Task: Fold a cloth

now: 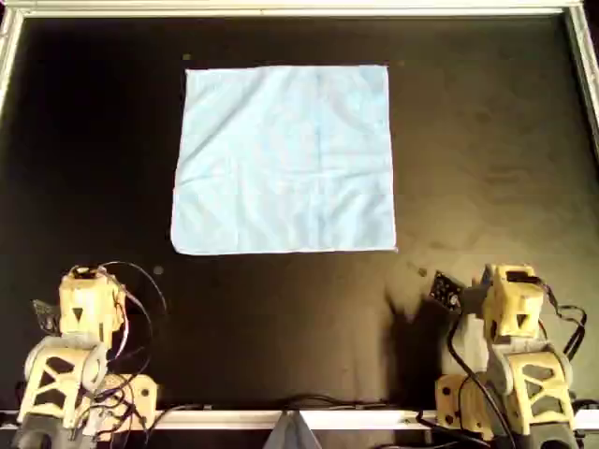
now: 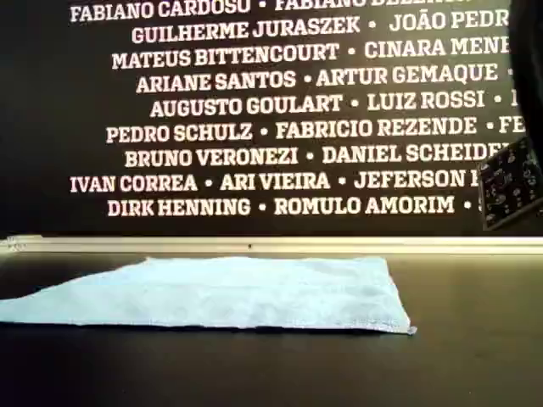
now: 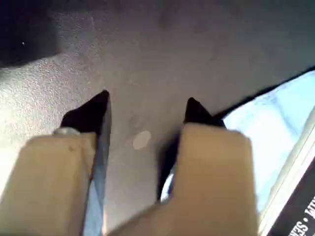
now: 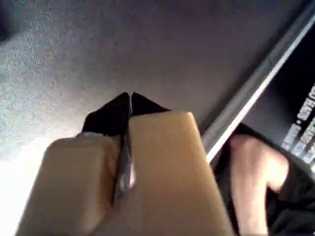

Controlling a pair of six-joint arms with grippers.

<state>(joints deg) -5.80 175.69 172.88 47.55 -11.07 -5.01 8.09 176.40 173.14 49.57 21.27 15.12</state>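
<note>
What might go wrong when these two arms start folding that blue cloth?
The cloth is thin and lies flat on the table, so jaws may slide over an edge rather than pinching it. The right gripper is shut and must open first; the left gripper is open. If only one arm catches a corner, the fold may come out crooked.

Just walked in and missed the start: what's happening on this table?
Nothing is being handled yet. A light blue cloth lies spread flat and unfolded on the black table. Both arms sit at the overhead view's bottom edge, clear of the cloth. The left gripper is open over bare table, with the cloth's edge off to one side. The right gripper is shut and holds nothing. Folding has not begun.
</note>
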